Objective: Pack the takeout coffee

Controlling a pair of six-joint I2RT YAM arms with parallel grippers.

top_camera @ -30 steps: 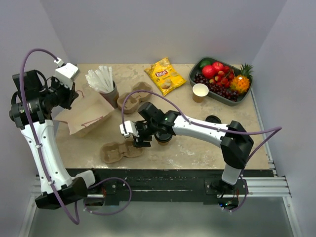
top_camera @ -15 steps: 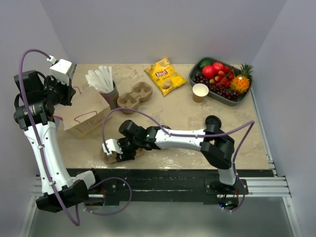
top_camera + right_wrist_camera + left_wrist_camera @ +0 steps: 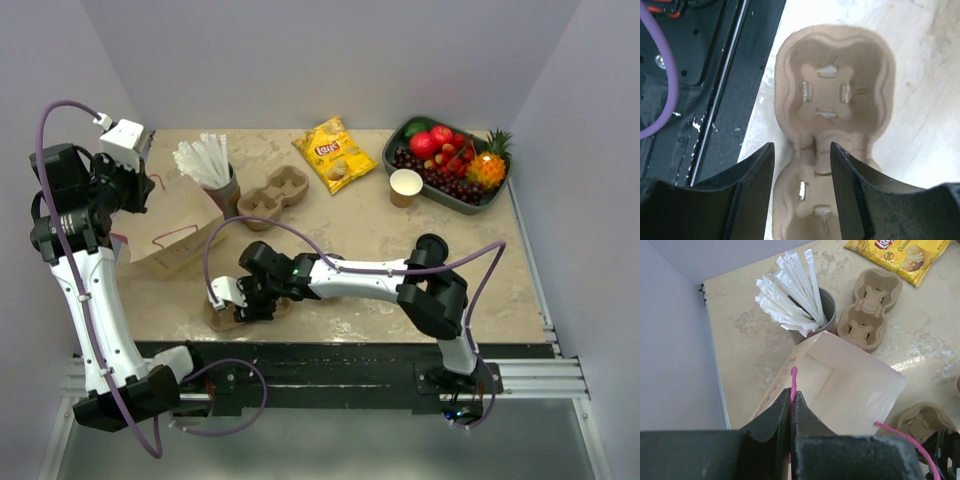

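The takeout coffee is hidden; my right arm covers the table's middle in the top view. My left gripper (image 3: pixel 140 190) is shut on the pink handle (image 3: pixel 793 376) of an open tan paper bag (image 3: pixel 172 238), holding its mouth (image 3: pixel 850 390) up. My right gripper (image 3: pixel 245 300) is open and low over a brown two-cup carrier (image 3: pixel 222 314) at the near left. In the right wrist view the gripper (image 3: pixel 802 170) straddles the carrier's (image 3: pixel 835 90) narrow middle, and both cup wells are empty.
A cup of white wrapped straws (image 3: pixel 210 165) and a second carrier (image 3: pixel 275 195) stand behind the bag. A chips bag (image 3: pixel 335 152), a lidless tan cup (image 3: pixel 405 186) and a fruit tray (image 3: pixel 490 195) are at the back right. The table's front edge (image 3: pixel 757 100) runs beside the near carrier.
My right arm swung from the table's middle, by the lidded cup, left to the near carrier. My left gripper kept hold of the bag's handle and moved only slightly.
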